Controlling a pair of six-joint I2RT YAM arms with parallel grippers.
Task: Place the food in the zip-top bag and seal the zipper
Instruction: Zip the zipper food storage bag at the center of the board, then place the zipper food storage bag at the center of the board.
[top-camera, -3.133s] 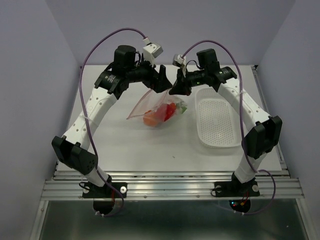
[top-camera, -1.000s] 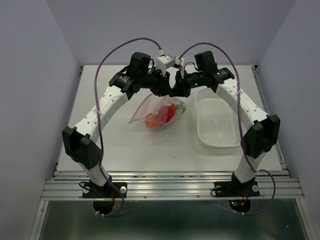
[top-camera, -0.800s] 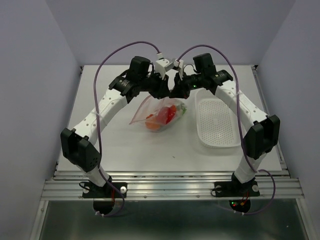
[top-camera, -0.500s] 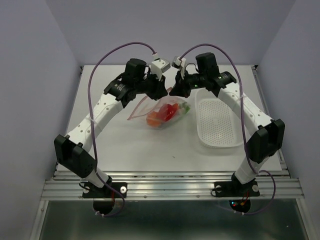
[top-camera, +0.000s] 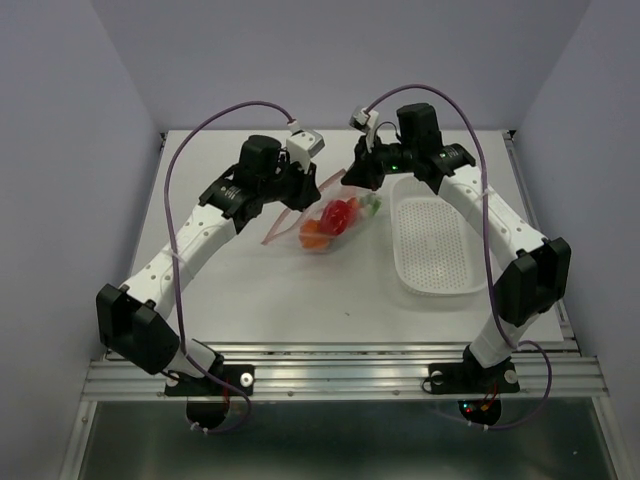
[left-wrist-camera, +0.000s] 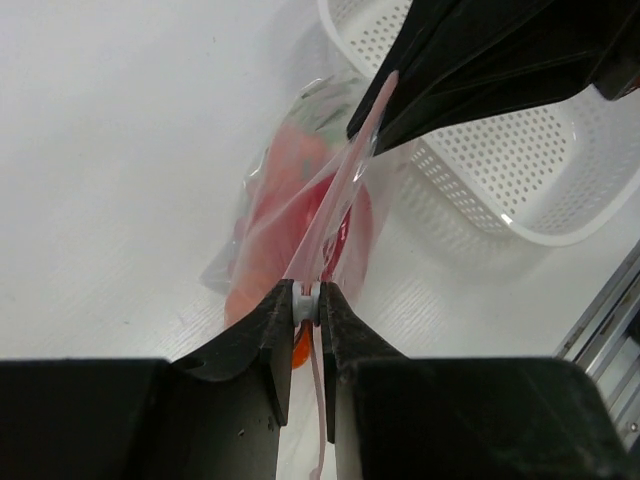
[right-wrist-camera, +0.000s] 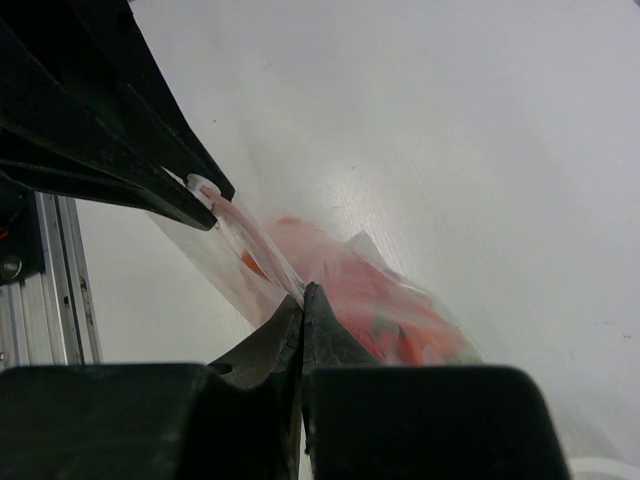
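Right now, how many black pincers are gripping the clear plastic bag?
2. The left tool pinches the small white slider tab on the pink-red zipper strip; the right tool clamps that strip further along.

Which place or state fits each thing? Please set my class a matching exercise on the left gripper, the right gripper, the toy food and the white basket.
Things:
1. left gripper
2. right gripper
3. toy food
4. white basket

Places or states:
A. inside the clear bag
B. shut on the white slider tab
C. on the table, to the right of the bag
D. shut on the pink zipper strip

Pairs: 1-B; 2-D; 3-A; 4-C
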